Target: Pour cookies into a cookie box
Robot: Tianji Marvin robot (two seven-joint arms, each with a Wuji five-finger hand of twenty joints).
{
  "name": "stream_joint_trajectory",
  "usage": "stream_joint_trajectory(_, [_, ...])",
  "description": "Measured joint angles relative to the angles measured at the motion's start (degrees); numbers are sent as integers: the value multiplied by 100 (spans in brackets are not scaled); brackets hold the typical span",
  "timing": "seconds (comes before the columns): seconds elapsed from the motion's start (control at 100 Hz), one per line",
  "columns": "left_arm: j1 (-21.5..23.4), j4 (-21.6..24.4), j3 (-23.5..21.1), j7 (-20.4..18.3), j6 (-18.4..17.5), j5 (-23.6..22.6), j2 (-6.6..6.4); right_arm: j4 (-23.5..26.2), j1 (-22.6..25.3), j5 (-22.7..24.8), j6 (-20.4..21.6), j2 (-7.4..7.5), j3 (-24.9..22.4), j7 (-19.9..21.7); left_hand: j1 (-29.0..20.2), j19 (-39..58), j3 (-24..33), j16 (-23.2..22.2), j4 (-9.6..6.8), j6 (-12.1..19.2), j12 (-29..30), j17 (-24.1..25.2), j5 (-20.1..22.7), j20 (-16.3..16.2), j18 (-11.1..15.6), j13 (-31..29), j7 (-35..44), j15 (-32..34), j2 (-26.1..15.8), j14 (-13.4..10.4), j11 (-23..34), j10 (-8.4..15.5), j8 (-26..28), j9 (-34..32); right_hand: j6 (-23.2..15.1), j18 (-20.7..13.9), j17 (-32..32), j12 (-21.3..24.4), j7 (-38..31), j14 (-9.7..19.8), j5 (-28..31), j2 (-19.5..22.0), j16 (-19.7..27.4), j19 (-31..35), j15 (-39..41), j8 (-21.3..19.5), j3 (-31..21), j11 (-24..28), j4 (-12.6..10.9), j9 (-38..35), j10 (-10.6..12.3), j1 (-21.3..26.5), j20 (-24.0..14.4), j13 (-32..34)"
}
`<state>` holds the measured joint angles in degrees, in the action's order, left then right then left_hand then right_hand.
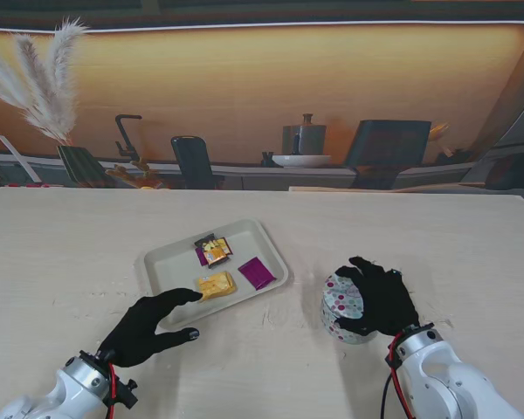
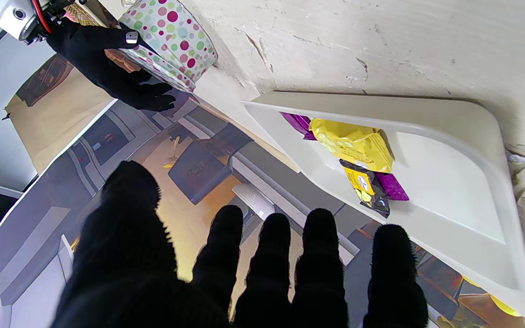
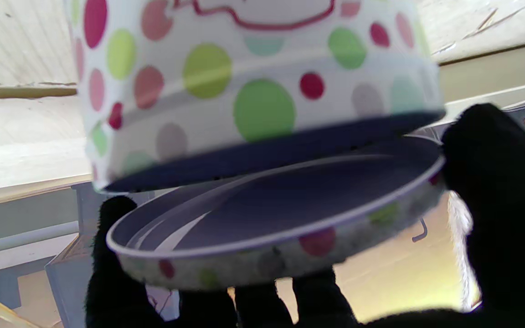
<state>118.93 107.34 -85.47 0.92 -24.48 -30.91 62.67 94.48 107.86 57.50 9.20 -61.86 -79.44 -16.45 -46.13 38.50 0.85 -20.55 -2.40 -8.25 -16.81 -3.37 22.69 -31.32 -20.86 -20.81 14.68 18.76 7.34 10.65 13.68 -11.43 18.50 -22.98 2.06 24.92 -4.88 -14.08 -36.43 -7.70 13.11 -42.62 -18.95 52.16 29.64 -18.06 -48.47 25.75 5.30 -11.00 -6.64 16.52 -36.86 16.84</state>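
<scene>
Right wrist view showed the right hand [image 3: 495, 218] clamped on the lid [image 3: 271, 218], tilted partly off the cookie box [image 3: 253, 91]; the left hand [image 1: 148, 327], fingers apart, hovered at the tray [image 1: 157, 262]. Opening was under way; next, clear the lid, then tip the tray.

pale wood-grain tabletop [image 1: 70, 253], matt and cracked; smooth matt plastic tray [image 1: 162, 262]; glossy foil cookie packets [image 2: 353, 143]; shiny dotted tin [image 3: 253, 86]; black knitted cloth fingers [image 2: 317, 246].

Polka-dot cookie box [image 1: 345, 305] upright, lid [image 3: 280, 228] lifted, wrapped cookies [image 1: 216, 285] on tray [image 1: 157, 266]
</scene>
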Motion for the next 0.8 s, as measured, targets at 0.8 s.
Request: stream_joint_trajectory(0.8, [0,1,1,-7,10,3,-1,66,140,-106,79,-102,-221,-535,0,0,0,0,0,0,0,0,0,0,-2,0,0,0,0,1,0,0,0,0,0,190,-6,-150,-244,-145,150,16,-151,-5,297,1,-209,477,0,-1,-3,13,0,266])
